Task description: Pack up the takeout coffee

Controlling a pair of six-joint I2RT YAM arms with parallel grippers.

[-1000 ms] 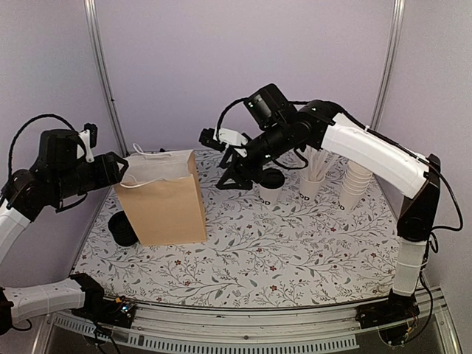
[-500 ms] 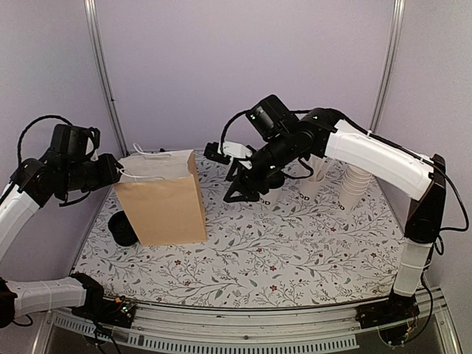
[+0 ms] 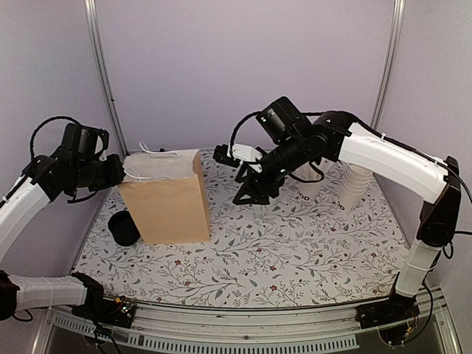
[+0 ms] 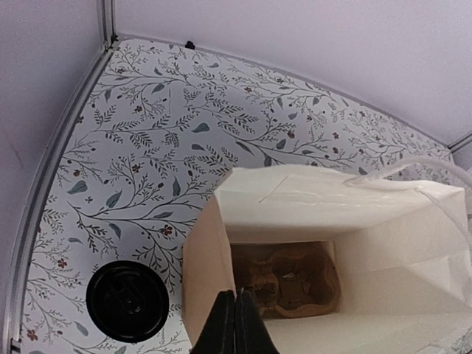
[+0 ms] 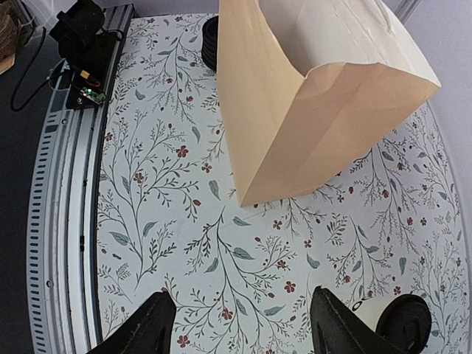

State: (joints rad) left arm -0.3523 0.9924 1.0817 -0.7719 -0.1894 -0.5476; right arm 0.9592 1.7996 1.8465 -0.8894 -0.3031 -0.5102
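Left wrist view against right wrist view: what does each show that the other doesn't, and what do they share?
Only the left wrist: the inside of the paper bag down to its brown floor, a white handle cord, and the left gripper pinched shut at the bag's near rim. Only the right wrist: the open right gripper with nothing between its fingers, a black-lidded cup at the lower right, and the front rail. Both: the bag, the floral table, and the stack of black lids beside the bag.
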